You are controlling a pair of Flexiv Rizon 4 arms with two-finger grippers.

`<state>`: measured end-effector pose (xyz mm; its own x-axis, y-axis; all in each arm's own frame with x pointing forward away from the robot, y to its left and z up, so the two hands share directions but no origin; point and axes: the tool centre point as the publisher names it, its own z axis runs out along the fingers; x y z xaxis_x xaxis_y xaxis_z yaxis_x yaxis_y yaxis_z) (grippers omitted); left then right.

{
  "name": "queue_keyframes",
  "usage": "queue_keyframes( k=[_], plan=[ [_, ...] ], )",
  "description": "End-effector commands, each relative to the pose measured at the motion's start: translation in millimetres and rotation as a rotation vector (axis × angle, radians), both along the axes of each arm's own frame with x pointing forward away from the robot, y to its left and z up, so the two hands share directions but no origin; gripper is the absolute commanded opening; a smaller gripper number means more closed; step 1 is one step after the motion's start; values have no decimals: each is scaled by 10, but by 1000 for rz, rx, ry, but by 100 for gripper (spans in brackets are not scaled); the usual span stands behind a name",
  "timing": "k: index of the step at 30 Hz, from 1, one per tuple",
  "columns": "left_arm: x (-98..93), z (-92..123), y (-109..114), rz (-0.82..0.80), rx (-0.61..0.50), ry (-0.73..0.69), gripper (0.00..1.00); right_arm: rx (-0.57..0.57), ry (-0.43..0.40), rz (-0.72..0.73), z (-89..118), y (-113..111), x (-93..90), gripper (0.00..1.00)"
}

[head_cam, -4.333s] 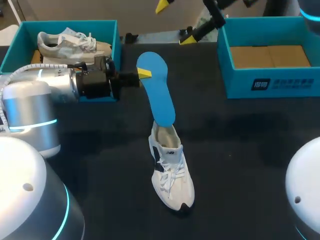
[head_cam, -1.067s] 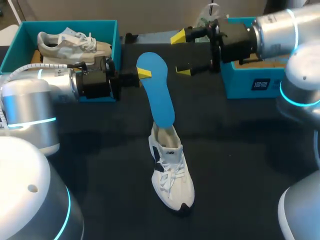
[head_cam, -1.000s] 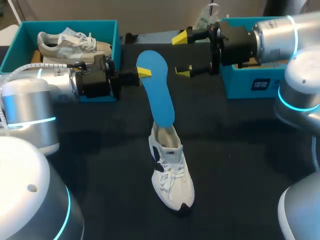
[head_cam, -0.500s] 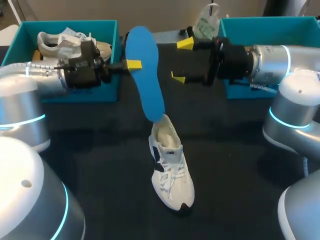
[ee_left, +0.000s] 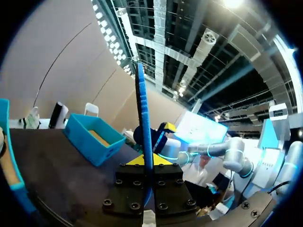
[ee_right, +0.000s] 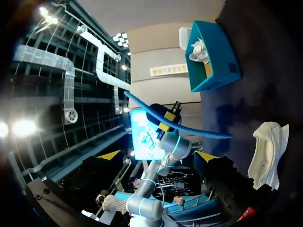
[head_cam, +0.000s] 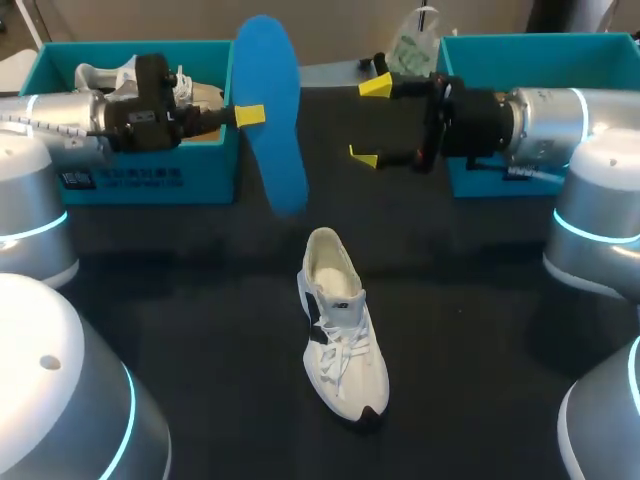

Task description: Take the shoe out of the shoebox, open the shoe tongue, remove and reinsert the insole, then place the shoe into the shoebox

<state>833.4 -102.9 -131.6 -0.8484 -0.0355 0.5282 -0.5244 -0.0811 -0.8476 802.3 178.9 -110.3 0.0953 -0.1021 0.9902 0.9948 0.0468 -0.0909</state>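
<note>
The blue insole (head_cam: 268, 110) hangs in the air above and behind the white shoe (head_cam: 340, 335), clear of it. My left gripper (head_cam: 250, 115) is shut on the insole's edge. In the left wrist view the insole (ee_left: 143, 118) stands edge-on between the fingers of that gripper (ee_left: 146, 160). The shoe lies on the black table, toe towards the front, its opening empty. My right gripper (head_cam: 369, 120) hangs open to the right of the insole, holding nothing. In the right wrist view the insole (ee_right: 189, 126) and the shoe (ee_right: 270, 146) are ahead of this gripper (ee_right: 160, 156).
A teal shoebox (head_cam: 130, 180) at the back left holds a second pale shoe (head_cam: 110, 85). Another teal shoebox (head_cam: 500, 50) stands at the back right, behind my right arm. A white bag (head_cam: 412, 50) lies at the table's far edge.
My left gripper has lifted the insole up and to the left, so its lower end has come out of the shoe. My right gripper has shifted slightly and stays open.
</note>
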Motion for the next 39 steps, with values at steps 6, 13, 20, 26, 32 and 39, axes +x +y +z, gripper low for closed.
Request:
queue_keyframes(
  k=[6, 13, 20, 26, 32, 39],
  plan=[
    [59, 42, 37, 42, 176, -933, 0, -47, 29, 4, 64, -56, 34, 100],
    [59, 42, 37, 42, 176, -933, 0, -29, 27, -7, 27, -59, 29, 100],
    [-107, 134, -4, -26, 154, -1417, 0, -16, 39, 11, 1, -62, 38, 100],
    [-196, 64, 14, -91, 156, -1815, 0, -13, 43, 17, 1, -68, 37, 100],
    [-196, 64, 14, -91, 156, -1815, 0, -9, 49, 15, -7, -65, 18, 100],
    [-189, 99, 18, -84, 160, -1898, 0, -13, 56, 24, 2, -48, 21, 100]
  ],
)
